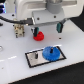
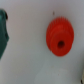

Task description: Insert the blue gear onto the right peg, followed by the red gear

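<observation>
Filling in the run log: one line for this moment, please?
blue gear: on grey plate | red gear: on table, under gripper | gripper: holds nothing

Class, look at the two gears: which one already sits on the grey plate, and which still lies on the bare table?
The blue gear sits on the grey plate. The smaller red gear lies off it on the white table, just beneath the gripper.

A white table [image 1: 12, 65] is being occupied by a grey, black-edged plate [image 1: 37, 59] near the front, a red gear [image 1: 38, 36] lying flat just behind it, and a small tan fixture [image 1: 19, 31] towards the exterior view's left.
</observation>
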Robot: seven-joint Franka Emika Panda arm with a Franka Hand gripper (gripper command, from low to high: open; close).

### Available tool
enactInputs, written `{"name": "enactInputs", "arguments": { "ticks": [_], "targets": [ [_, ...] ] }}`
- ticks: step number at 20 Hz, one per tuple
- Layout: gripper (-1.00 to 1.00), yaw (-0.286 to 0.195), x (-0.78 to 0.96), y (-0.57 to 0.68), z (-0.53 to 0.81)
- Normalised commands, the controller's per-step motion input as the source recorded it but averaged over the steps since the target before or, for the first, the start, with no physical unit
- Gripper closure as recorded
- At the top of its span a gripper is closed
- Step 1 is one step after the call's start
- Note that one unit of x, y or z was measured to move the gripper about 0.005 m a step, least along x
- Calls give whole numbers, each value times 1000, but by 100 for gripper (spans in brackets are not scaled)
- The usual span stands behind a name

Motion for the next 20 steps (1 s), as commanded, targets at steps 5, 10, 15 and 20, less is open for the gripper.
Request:
{"name": "enactInputs", "arguments": {
  "ticks": [5,10,15,20],
  "targets": [
    [-100,0,-399,-61,-241],
    [-100,0,-214,-24,-215],
    [-100,0,-184,-38,-187],
    [-100,0,-177,-41,-185]
  ]
}}
